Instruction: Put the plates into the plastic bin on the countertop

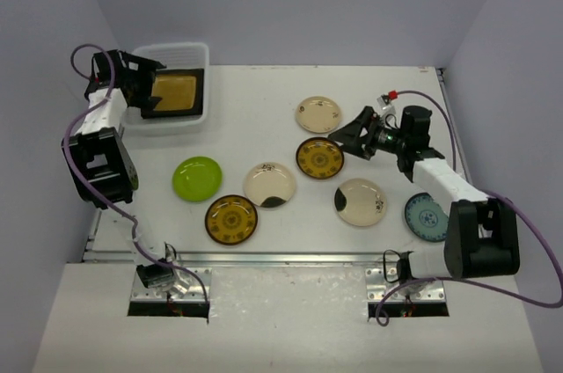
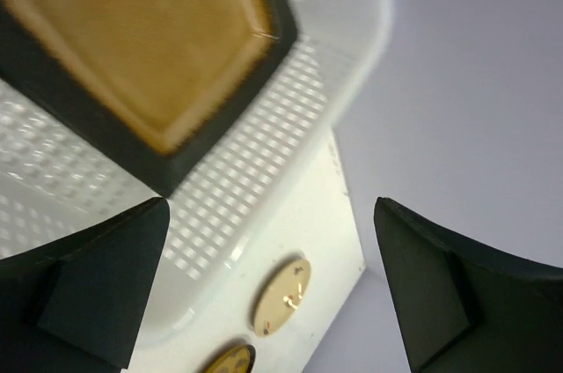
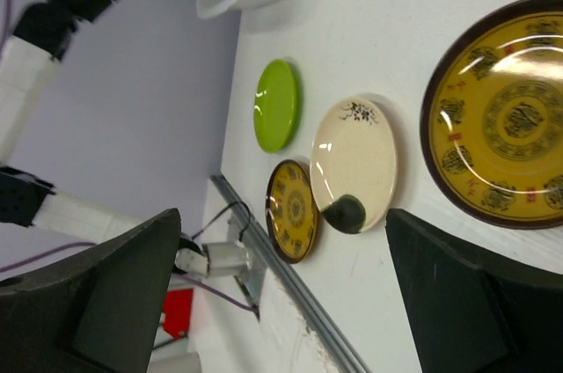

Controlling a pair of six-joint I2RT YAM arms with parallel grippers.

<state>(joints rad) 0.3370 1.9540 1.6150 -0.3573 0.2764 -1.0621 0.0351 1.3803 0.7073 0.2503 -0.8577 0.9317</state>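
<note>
The plastic bin (image 1: 195, 56) stands at the far left of the countertop (image 1: 264, 91). A dark square plate with a mustard centre (image 1: 173, 91) lies inside it. My left gripper (image 1: 148, 87) is open and empty over the bin's left side. In the left wrist view (image 2: 271, 208) the mustard plate (image 2: 141, 39) and the bin's wall (image 2: 255, 179) show. My right gripper (image 1: 339, 138) is open and empty, well above the countertop by the edge of a brown-yellow plate (image 1: 319, 157); it is also open in its wrist view (image 3: 283, 215). No teal square plate is in view.
On the countertop lie a cream plate (image 1: 318, 113), a cream plate with a dark blot (image 1: 269, 185), a lime-green plate (image 1: 197, 179), a second brown-yellow plate (image 1: 231, 219), another cream plate (image 1: 360, 201) and a blue-patterned plate (image 1: 426, 216). A metal rail (image 1: 281, 259) runs along the front edge.
</note>
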